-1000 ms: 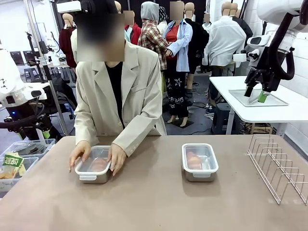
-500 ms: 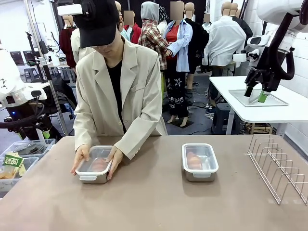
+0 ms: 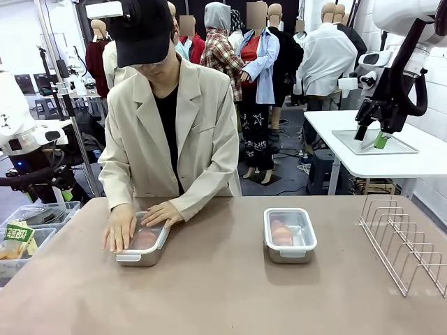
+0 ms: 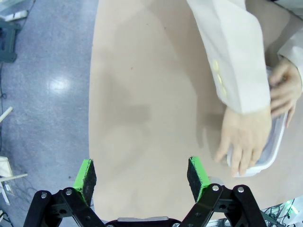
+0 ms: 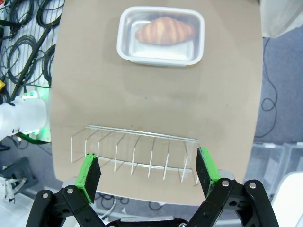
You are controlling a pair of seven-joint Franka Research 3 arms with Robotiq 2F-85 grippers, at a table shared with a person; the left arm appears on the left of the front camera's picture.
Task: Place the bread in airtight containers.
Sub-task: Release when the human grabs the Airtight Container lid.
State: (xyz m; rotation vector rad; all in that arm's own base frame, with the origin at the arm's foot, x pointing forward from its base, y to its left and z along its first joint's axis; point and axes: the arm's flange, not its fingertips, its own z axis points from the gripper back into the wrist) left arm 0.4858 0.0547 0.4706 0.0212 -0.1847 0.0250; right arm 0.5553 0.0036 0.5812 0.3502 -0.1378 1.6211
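Readable text: 곡물과자.
Green packet (image 3: 15, 232) in the bin at the surface's left end: carries light print, reading 곡물과자.

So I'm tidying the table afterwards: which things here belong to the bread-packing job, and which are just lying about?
Part of the job:
- left tin, lid under the person's hands
- right tin, lidded
- croissant inside the right tin

Lying about:
- wire rack
- table itself
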